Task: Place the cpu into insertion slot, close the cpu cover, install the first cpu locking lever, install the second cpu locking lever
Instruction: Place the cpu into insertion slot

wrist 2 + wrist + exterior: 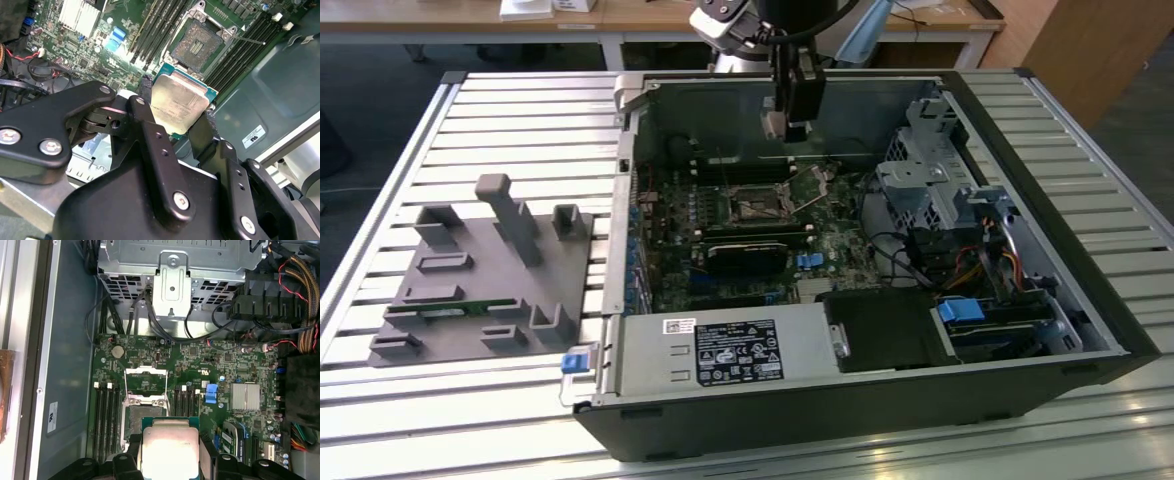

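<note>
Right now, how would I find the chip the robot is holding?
Look inside the open computer case, above the green motherboard. Between the two black fingers is the cpu: a flat silvery square with a green edge. Unlike the ribbed silver heatsink nearby, it is smooth.

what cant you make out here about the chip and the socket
- cpu underside: faces away in both wrist views, so its contacts are hidden.
- insertion slot: in the first wrist view the cpu covers part of it.
- pincer in the exterior view: too small to tell how it grips the cpu.
</note>
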You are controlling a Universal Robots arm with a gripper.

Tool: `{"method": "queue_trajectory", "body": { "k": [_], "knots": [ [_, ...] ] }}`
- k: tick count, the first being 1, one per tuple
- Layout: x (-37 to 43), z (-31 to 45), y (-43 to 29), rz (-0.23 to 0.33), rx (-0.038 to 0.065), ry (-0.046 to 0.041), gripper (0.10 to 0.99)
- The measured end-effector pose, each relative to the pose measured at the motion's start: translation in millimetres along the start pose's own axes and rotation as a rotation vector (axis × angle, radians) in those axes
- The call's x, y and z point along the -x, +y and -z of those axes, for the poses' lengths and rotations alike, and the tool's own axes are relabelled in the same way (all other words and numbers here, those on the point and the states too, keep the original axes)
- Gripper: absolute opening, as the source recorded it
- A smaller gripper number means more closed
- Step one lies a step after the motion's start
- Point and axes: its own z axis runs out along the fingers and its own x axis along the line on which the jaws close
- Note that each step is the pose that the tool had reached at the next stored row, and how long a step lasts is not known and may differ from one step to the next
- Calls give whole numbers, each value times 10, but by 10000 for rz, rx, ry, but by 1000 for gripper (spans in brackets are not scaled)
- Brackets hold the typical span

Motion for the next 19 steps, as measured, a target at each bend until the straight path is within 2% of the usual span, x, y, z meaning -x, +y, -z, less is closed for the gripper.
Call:
{"method": "queue_trajectory", "body": {
  "k": [19],
  "knots": [
    [-1, -103, -9, 0, -5, -2, 541]
  ]
}}
